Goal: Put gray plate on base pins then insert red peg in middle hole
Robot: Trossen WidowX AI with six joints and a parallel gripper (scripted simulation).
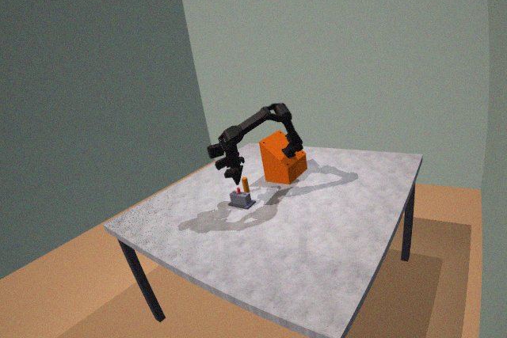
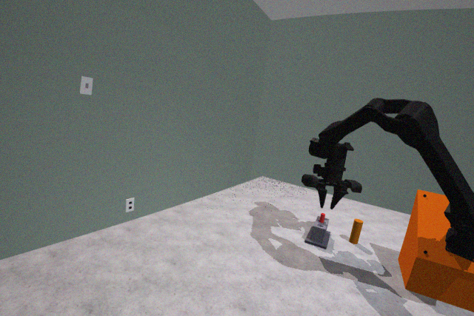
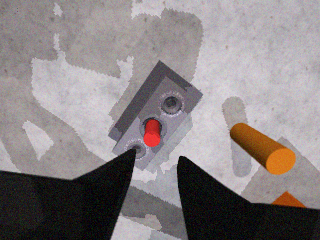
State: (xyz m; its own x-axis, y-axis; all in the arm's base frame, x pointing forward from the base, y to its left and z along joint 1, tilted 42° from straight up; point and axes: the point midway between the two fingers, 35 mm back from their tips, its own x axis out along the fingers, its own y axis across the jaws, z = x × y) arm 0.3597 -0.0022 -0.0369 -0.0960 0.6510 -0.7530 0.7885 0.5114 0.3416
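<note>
The gray plate lies on the base and looks flat. In the wrist view, round pin ends show in its two outer holes, one partly behind a fingertip. The red peg stands upright in the middle hole, with a short part above the plate. How deep it reaches inside is hidden. My gripper is open and empty. It points down just above the peg, with a gap between the fingertips and the peg's top.
An orange cylinder stands upright close beside the base, on the side toward the arm's mount. The large orange block under the arm stands farther back on the table.
</note>
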